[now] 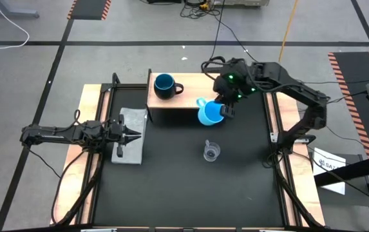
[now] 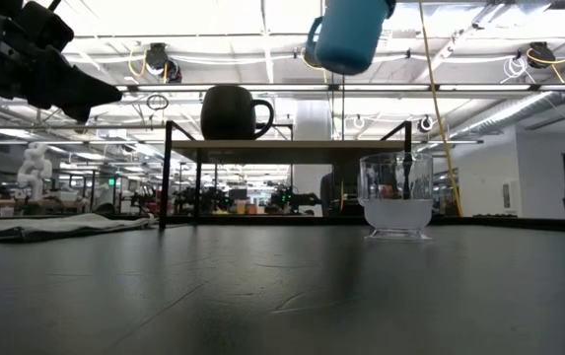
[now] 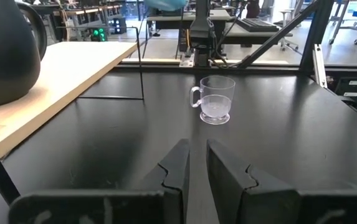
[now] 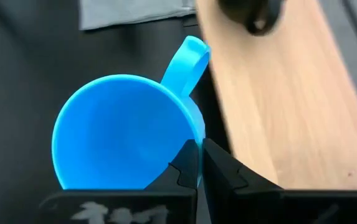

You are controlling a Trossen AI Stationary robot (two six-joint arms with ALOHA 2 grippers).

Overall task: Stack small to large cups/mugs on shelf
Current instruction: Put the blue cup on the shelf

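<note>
Right gripper (image 1: 225,111), clamped on the rim of the light-blue cup (image 1: 209,113), holds it aloft beside the shelf (image 1: 183,102), presumably for nesting in the navy mug (image 1: 165,86) there; clear cup (image 1: 210,151) waits on the table; left gripper (image 1: 134,135), nearly closed and empty, idles over the grey cloth (image 1: 130,152)

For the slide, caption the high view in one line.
Right gripper carries the light-blue cup beside the shelf holding the navy mug.
</note>
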